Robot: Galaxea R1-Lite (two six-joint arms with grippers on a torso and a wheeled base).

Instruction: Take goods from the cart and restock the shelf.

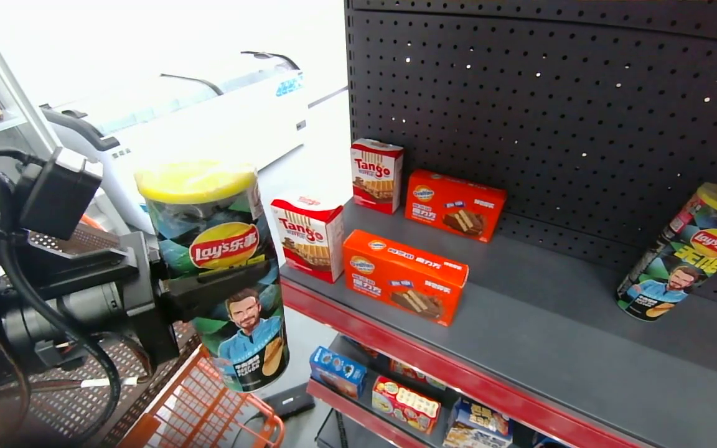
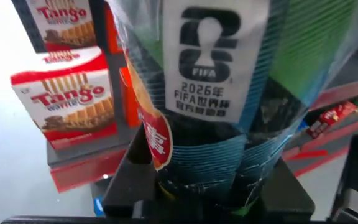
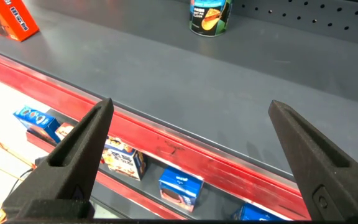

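Observation:
A tall chip can (image 1: 221,274) with a yellow lid hangs upright in the air left of the grey shelf (image 1: 551,323), above the orange cart (image 1: 203,404). My left gripper (image 1: 228,292) is shut on its middle. The left wrist view shows the can (image 2: 229,93) up close between the dark fingers (image 2: 129,180). A second chip can (image 1: 685,252) stands at the shelf's far right, upright in front of the pegboard. My right gripper (image 3: 190,107) is open with nothing in it, over the shelf's red front edge (image 3: 185,149), and the second can (image 3: 210,15) lies beyond it.
Two white-and-red wafer boxes (image 1: 309,233) (image 1: 376,174) and two orange boxes (image 1: 403,274) (image 1: 455,204) fill the shelf's left part. Bare shelf (image 1: 539,292) lies between them and the far can. The black pegboard (image 1: 551,93) backs it. Small boxes (image 1: 405,404) sit on the lower shelf.

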